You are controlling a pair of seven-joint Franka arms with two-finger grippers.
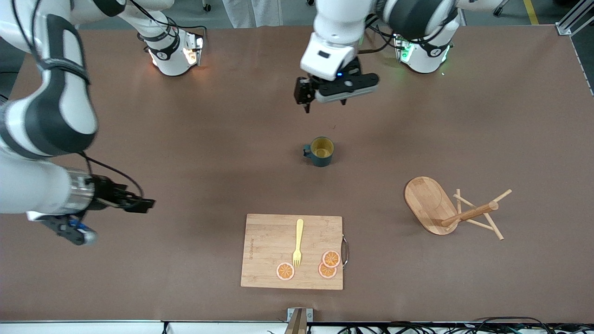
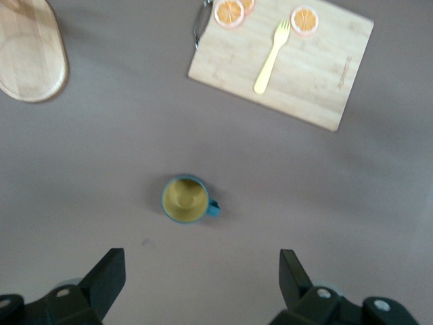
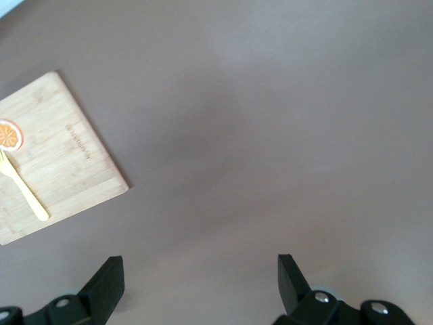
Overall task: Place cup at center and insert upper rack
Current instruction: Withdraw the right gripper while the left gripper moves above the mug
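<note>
We see cup [image 1: 320, 151] upright mid-table; upper rack [image 1: 452, 209] tipped over, untouched. Left gripper [image 1: 325, 105] and right gripper [image 1: 100, 218] both gape, empty.

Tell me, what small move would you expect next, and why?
Probably the left end effector moves away from the cup. It hangs open over bare table beside the upright cup, which nothing holds. The upper rack lies tipped over, and the right end effector draws back, open, toward the right arm's end.
</note>
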